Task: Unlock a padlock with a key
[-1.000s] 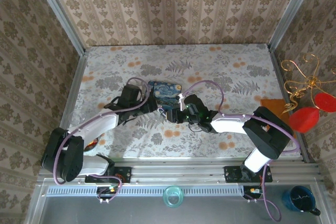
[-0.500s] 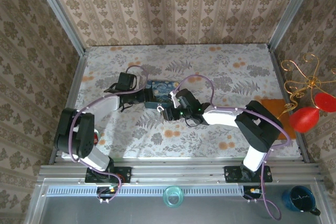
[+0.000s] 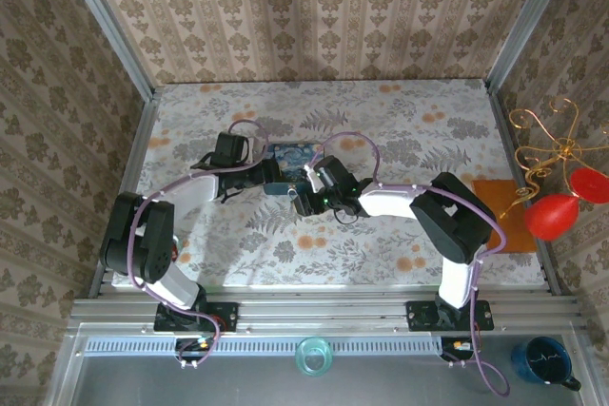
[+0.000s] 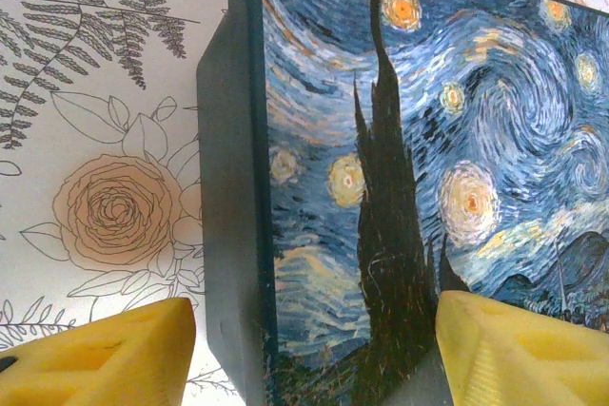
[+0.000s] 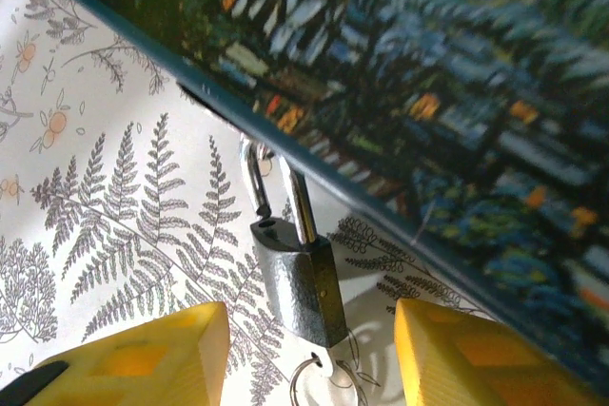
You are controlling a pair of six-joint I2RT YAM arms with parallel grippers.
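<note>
Both arms have pushed further in toward the blue painted box (image 3: 291, 152) than a second ago. The right arm is stretched more to the left, and the left arm's elbow is swung in over the bench (image 3: 409, 121). From above, the two wrists meet at the near edge of the box, the left one at its near-left corner and the right one at the near side.

The left fingers (image 4: 100, 357) stand apart and straddle the box's corner. One yellow pad sits over the flowered bench just beside the dark side wall. The other (image 4: 523, 349) lies over the swirled night-sky lid. Neither pad visibly presses on the box.

The right fingers (image 5: 143, 358) are also spread. The padlock (image 5: 303, 290) lies between them with a clear gap on each side, so nothing is gripped. It is a small dark body hanging by its shackle over the fern-printed bench, right at the lower edge of the box. Its silvery shackle (image 5: 278, 187) reaches up to that edge. A thin metal ring (image 5: 319, 385) shows at the bottom end of the body. It cannot be told whether a key sits in the lock.
</note>
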